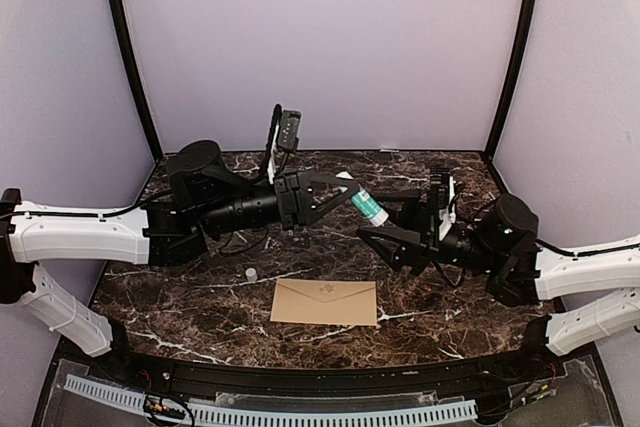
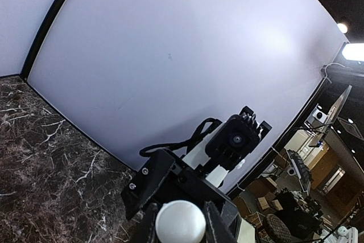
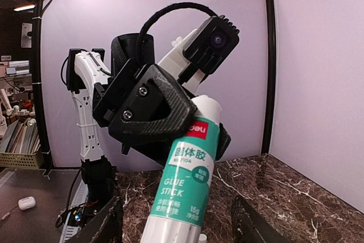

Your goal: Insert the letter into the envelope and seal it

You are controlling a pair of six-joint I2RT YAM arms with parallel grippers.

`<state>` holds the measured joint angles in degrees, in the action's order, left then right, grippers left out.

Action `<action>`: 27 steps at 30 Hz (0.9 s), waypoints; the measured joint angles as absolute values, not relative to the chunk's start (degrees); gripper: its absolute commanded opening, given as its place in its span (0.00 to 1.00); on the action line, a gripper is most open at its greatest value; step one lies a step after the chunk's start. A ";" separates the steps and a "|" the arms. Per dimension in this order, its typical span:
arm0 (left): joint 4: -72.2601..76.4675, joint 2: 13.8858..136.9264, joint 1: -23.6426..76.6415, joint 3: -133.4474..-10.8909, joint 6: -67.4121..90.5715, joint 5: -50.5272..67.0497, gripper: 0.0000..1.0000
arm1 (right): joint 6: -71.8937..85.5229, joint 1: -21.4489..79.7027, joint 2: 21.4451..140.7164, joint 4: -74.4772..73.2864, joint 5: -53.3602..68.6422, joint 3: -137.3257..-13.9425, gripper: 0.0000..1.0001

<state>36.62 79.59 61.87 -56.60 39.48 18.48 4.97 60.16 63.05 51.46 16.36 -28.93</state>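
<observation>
There is one envelope (image 1: 325,303) and one glue stick (image 1: 368,207). One small cap (image 1: 250,274) is there too.

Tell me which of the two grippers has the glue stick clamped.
The left gripper: its jaws pinch one end of the glue stick. The right gripper only has its jaws open on either side of the other end, with gaps showing.

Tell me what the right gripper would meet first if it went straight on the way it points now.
The glue stick, held in the left gripper. Its end seems to lie between the open fingers of the right gripper, so contact looks very near, though the depth is unclear.
</observation>
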 measured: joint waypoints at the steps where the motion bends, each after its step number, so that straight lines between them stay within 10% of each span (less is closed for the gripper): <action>1: 36.75 79.59 61.87 -56.53 39.48 18.61 0.03 | 4.97 60.16 63.13 51.51 16.40 -28.95 0.60; 27: 38.15 80.36 61.65 -56.01 39.20 17.10 0.02 | 10.57 60.71 67.31 56.31 10.79 -31.31 0.33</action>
